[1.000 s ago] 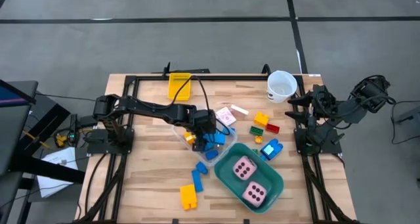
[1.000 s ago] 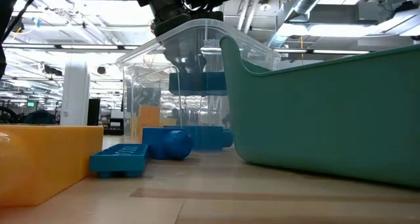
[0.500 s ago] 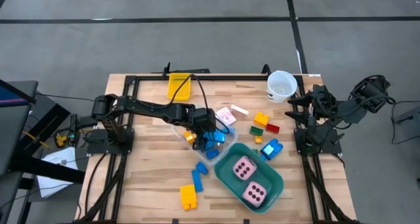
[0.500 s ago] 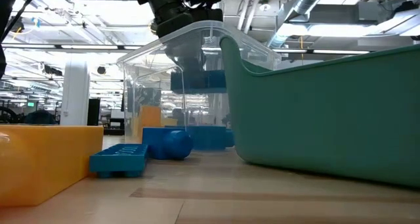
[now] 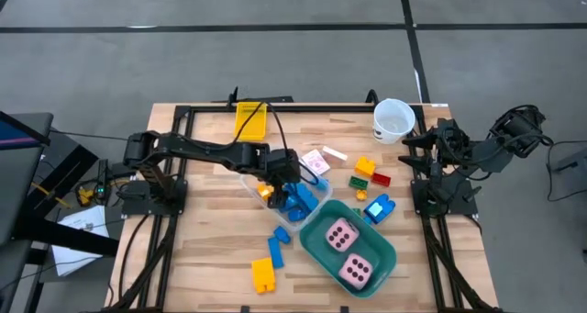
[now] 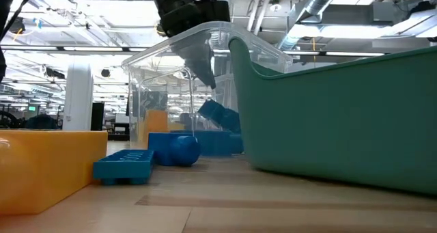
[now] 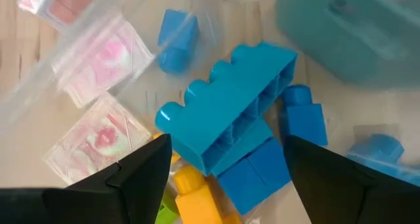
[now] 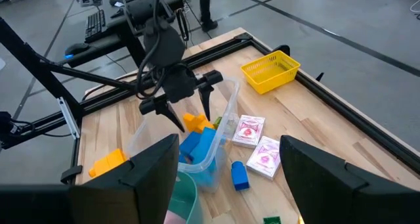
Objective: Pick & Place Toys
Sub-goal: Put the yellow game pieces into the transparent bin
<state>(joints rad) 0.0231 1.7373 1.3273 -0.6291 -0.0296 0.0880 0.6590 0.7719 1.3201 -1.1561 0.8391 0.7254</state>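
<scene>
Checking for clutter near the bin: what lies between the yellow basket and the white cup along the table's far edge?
In the high view, nothing: bare wood runs from the yellow basket to the white cup; the pink-white cards lie nearer the middle.

No words, brand names or numbers can be read anywhere in these views. The nearest thing to a sign is the dark dots on the two pink dice (image 5: 347, 251) lying in the teal tub (image 5: 385, 253), six on each upward face. The small pink-and-white cards (image 8: 256, 144) carry a printed pink design, too small and soft to make out
</scene>
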